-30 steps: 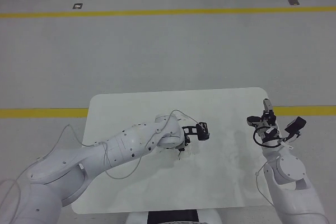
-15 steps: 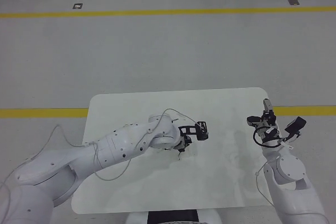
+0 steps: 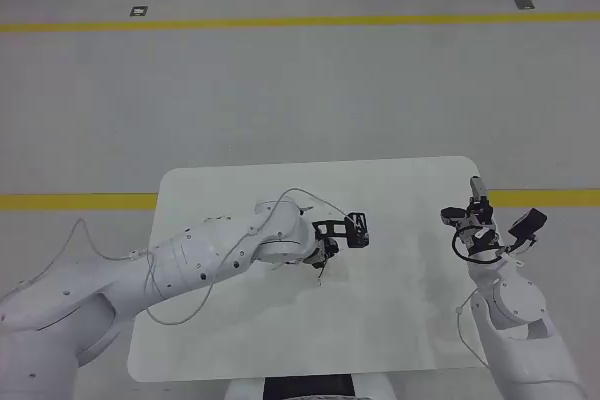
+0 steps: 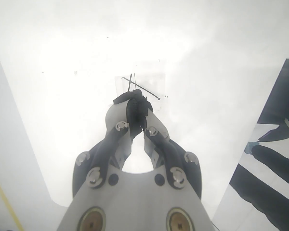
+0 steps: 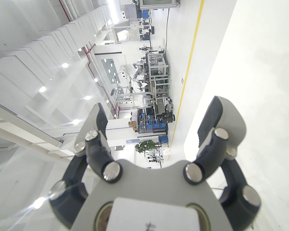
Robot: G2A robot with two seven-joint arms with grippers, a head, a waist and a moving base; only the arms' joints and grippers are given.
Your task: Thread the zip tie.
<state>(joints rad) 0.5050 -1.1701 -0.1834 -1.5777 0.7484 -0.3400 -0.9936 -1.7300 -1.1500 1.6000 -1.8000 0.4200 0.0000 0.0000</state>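
1. The zip tie [image 4: 144, 90] sat right at the tips of the left gripper [image 4: 135, 98]. Its thin dark strands crossed just beyond the fingers [image 4: 118, 111], and its small head poked out to one side.
2. The left gripper was clenched tight on the zip tie, jaws pressed together and dark padding bunched between them.
3. Beneath the pair lay the white table [image 3: 230, 330]. The glare was heavy, so I could not tell whether the strands touched the surface or hung just above it.
4. Seen from the top, that grip was placed over the middle of the table.
5. Well apart, by the table's right edge, the right gripper [image 5: 156, 111] was released, jaws spread wide, and it pointed out toward the room.
6. A yellow floor line [image 3: 80, 201] ran across behind the table.
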